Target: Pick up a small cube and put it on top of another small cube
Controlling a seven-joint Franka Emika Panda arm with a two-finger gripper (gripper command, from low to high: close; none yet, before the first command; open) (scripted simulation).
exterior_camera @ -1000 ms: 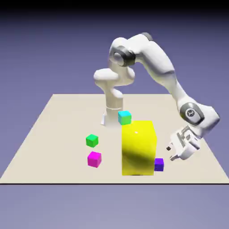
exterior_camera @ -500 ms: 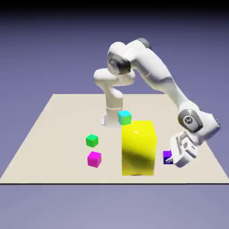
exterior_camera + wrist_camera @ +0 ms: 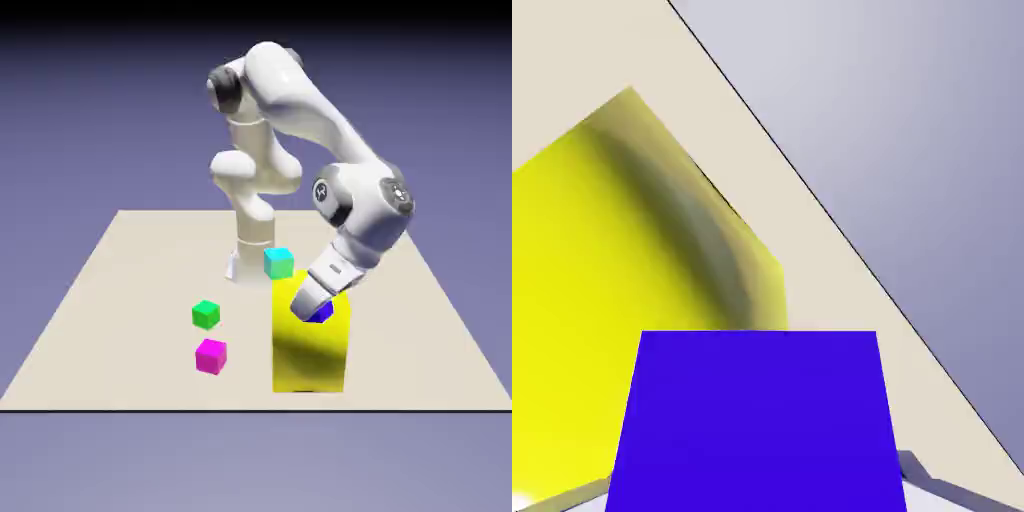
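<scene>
The fingers [image 3: 312, 308] are clamped on the small violet-purple cube [image 3: 757, 420], carried above the yellow block [image 3: 310, 350], and it could, I think, clip that block or slip out before reaching another small cube.

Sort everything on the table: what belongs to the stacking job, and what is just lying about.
Belongs to the job:
- violet-purple cube, held in the gripper over the yellow block
- a small cube to stack on: teal cube, green cube or magenta cube; which one is not settled

Just lying about:
- yellow block
</scene>
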